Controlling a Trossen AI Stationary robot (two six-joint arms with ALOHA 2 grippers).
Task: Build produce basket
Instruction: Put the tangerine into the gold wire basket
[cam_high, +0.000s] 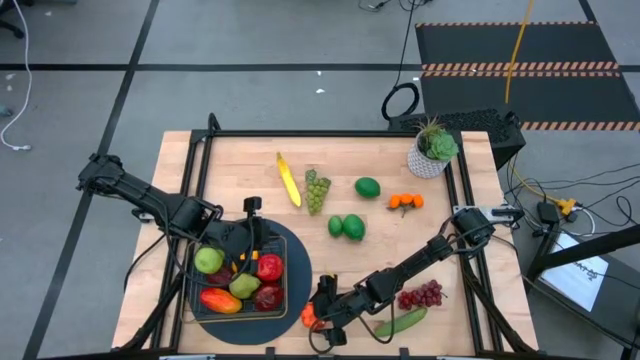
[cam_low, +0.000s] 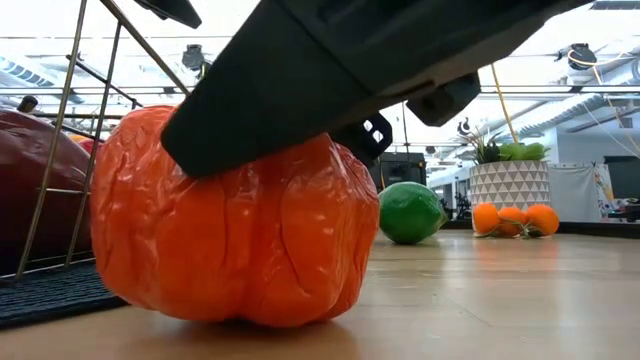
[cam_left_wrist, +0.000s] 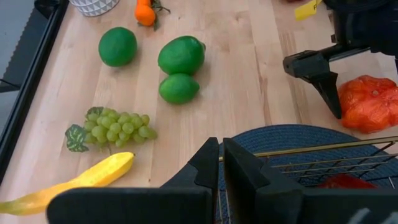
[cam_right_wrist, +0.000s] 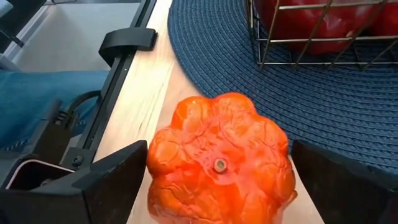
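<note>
The right gripper (cam_right_wrist: 217, 186) is spread wide around the wrinkled orange plastic pepper (cam_right_wrist: 219, 167) on the wood just beside the round dark woven mat (cam_right_wrist: 348, 106). To grip well, I'd centre it, then close gently. Beyond, the square dark wire-mesh basket (cam_high: 283, 296) holds fruit; the left gripper (cam_left_wrist: 221, 163), pressed together, hangs over its rim

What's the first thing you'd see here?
The big crinkly orange pepper near the table's front edge, beside the round mat, with the right claw open around it. Next, the basket on that mat, full of red and green fruit, with the left claw at its rim.
</note>
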